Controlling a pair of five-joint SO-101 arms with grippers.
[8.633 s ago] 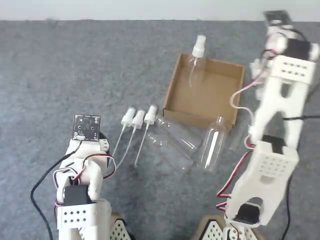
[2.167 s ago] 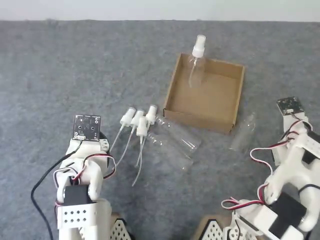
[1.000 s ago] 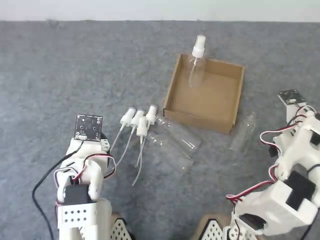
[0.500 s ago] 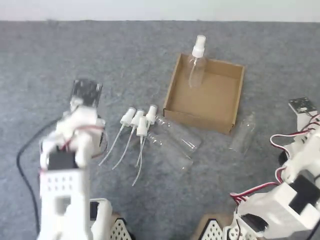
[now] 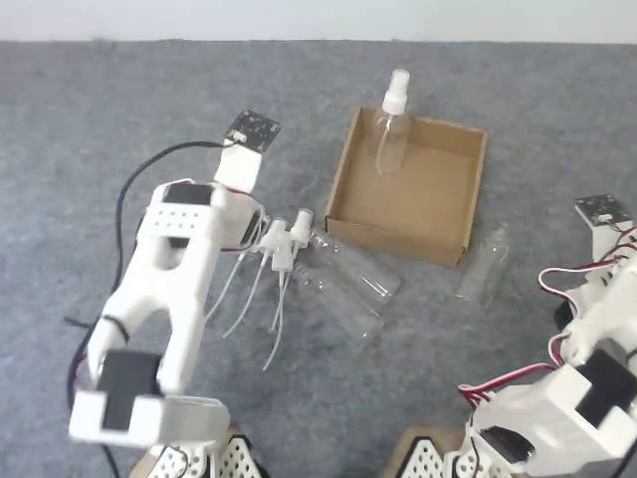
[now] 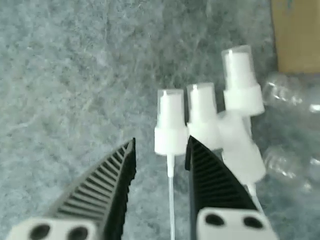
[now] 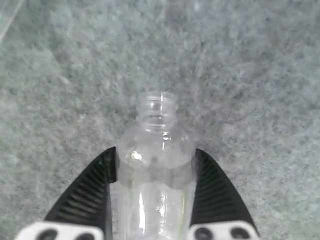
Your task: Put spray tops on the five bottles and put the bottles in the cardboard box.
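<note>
Four spray tops [image 5: 279,239] lie bunched on the grey carpet [image 5: 100,119] near the cardboard box [image 5: 338,184], touching two bare bottles [image 5: 348,274] lying flat. The left gripper [image 6: 160,145] hangs over them, jaws apart, straddling the outermost top [image 6: 170,125]. One capped bottle [image 5: 391,134] sits at the box's far wall. The right gripper [image 7: 155,162] is clamped on an uncapped bottle [image 7: 156,120]

We swing our left arm [image 5: 179,269] up from the frame's lower left, the left gripper [image 6: 160,143] now spread astride a spray top [image 6: 170,122]; our right gripper [image 7: 155,151] has drawn back lower right, clasping a bottle [image 7: 157,112]
</note>
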